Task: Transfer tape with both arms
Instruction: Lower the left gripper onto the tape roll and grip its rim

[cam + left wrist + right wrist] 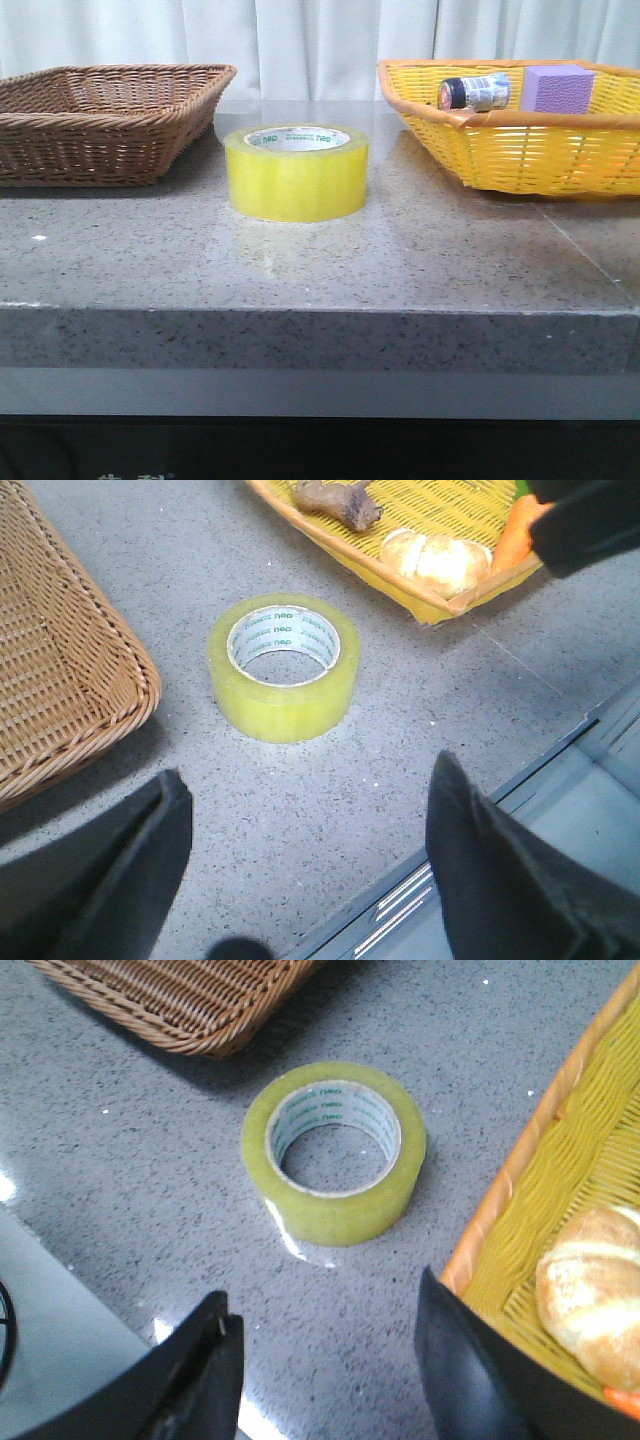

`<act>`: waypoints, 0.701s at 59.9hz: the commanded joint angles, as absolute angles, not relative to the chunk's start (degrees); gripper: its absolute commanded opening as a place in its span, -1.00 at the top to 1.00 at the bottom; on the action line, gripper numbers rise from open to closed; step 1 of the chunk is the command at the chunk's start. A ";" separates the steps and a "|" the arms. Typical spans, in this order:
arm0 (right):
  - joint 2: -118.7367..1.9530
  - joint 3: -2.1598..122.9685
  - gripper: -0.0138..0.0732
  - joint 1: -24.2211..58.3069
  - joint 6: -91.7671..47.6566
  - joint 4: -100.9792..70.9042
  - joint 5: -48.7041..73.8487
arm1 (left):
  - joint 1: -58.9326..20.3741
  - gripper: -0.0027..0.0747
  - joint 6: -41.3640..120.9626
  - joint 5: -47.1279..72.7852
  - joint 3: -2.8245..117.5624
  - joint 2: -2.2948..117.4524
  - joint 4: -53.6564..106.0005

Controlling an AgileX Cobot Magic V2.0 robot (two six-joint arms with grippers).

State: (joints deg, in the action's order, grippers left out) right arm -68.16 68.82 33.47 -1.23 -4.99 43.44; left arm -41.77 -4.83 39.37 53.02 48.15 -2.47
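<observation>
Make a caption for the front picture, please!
Yellow tape lies flat between a brown basket and a yellow basket.

Tape [297,172]: wide roll of translucent yellow packing tape, white inner core printed with green lettering, lying flat on one end with the core opening facing up. It sits on the grey speckled table [300,270], about mid-width and toward the far side, between the brown wicker basket [105,120] on the left and the yellow basket [520,150] on the right, touching neither. Nothing grips or touches it; a faint reflection of the roll shows on the tabletop on its near side.
</observation>
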 commanded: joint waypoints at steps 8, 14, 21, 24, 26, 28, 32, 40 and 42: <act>-59.17 63.40 -0.26 33.27 -0.99 -7.53 37.03 | -42.28 -0.34 -4.95 33.53 55.00 48.65 -2.37; -55.90 60.95 -0.26 33.27 -0.99 -7.95 35.80 | -42.28 -0.34 -2.45 34.15 55.87 51.00 -3.26; -52.49 59.38 -0.26 33.27 -0.99 -8.44 34.56 | -42.28 -0.34 4.21 36.79 59.28 55.37 -3.26; -51.63 59.37 -0.26 33.27 -0.99 -8.44 34.50 | -42.28 -0.34 6.83 37.89 61.10 57.64 -3.26; -51.31 59.37 -0.26 33.27 -0.99 -8.44 34.51 | -42.28 -0.34 8.50 38.76 62.53 59.44 -3.26; -51.17 59.37 -0.26 33.27 -0.99 -8.44 34.51 | -42.28 -0.34 10.12 39.45 63.74 60.93 -3.26; -50.84 59.37 -0.26 33.27 -0.99 -8.44 34.62 | -42.28 -0.34 13.12 41.34 66.96 64.86 -3.26; -50.98 59.37 -0.26 33.27 -0.99 -8.44 34.80 | -42.28 -0.34 20.90 47.33 73.98 72.54 -3.15; -50.98 59.37 -0.26 33.27 -0.99 -8.44 34.80 | -42.28 -0.34 22.19 48.59 75.59 74.15 -3.05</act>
